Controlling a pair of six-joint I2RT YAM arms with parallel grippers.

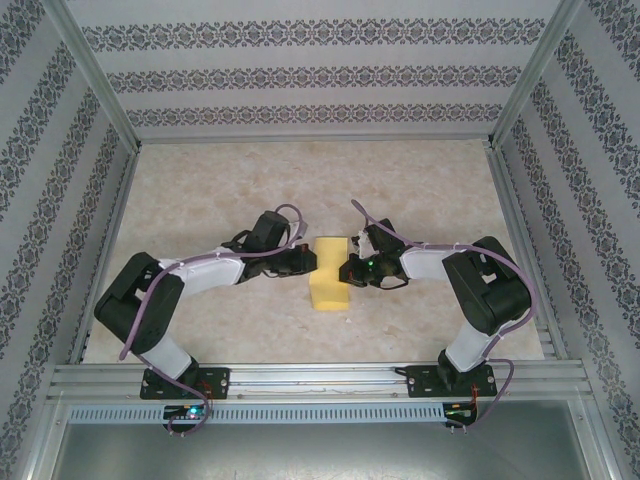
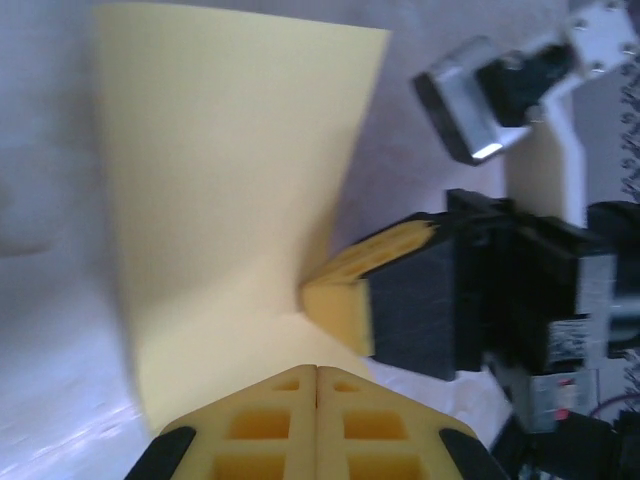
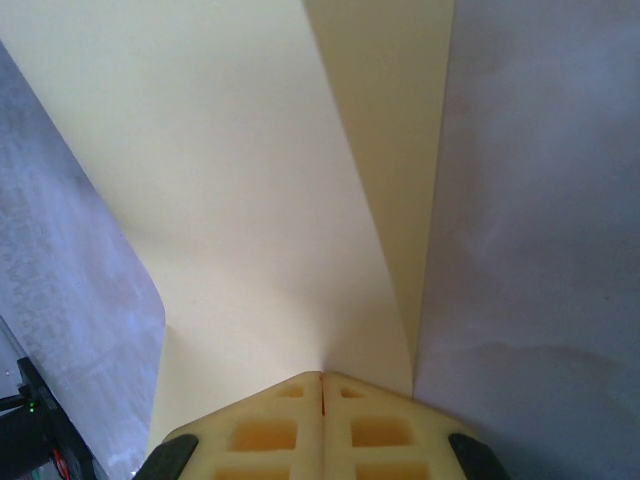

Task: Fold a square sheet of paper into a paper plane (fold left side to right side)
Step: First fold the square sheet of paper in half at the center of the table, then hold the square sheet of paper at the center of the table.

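Paper first: square sheet of paper (image 1: 331, 285), pale yellow, down on the table (image 1: 420, 190). From above, looks like a tall thin block. Lies right between the two grippers, with one on each side.

Left gripper (image 1: 308, 260) at the left edge of the paper, by the far half. Jaws shut tight, with no gap between the two yellow fingers (image 2: 270, 425) in the left wrist view. Tips right at the near edge of the paper (image 2: 230, 180) in that view. Hard to tell if any paper is pinched there or just lies by the tips.

Right gripper (image 1: 350, 268) at the right edge of the paper, across from the left gripper. Jaws shut too, fingers (image 3: 380, 430) pressed together with only a thin line between them. In the right wrist view, paper (image 3: 230, 180) runs all the way up to the closed tips and bends there. Wide pale part on the left and a darker strip on the right, both meeting at the tips. Looks pinched by this gripper.

From the left wrist view, right gripper tip (image 2: 308, 295) pokes onto the paper from the side, near the left gripper tips (image 2: 317, 372) but apart from them.
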